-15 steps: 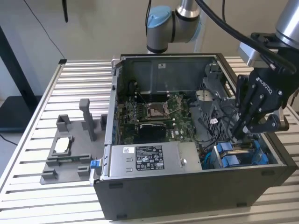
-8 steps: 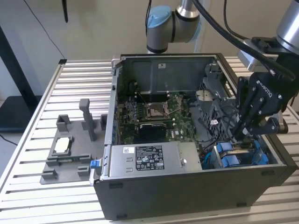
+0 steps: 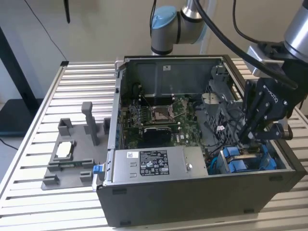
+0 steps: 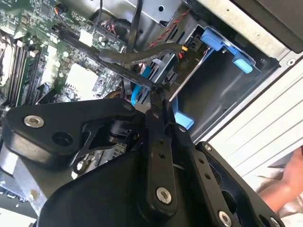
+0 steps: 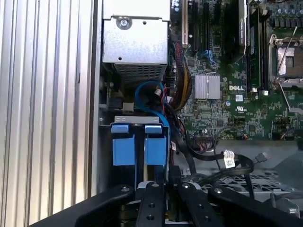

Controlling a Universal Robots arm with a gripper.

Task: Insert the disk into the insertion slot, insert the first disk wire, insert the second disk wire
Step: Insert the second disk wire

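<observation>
1. The end effector hangs inside the open computer case, at the corner nearest the camera on the exterior view's right. Its fingers are drawn almost together and seem to pinch a thin black wire at its end; I cannot tell for certain that the grip is firm.

2. Directly under the fingertips is the insertion slot, marked by its blue tabs. The disk appears to sit already in the slot, its blue carrier pieces side by side in the first wrist view; its labelled face is hidden, so I judge this from the carrier alone.

3. The deciding relation: the disk's connector edge lies just below and slightly ahead of the end effector, and the slot's long axis runs along the case's front wall. The wire trails from the fingers back toward the motherboard.

4. A blue cable loops just beyond the slot, near the silver power-supply box.

5. Farther off, outside the case on the slatted surface, stands a grey fixture carrying a small square chip.
</observation>
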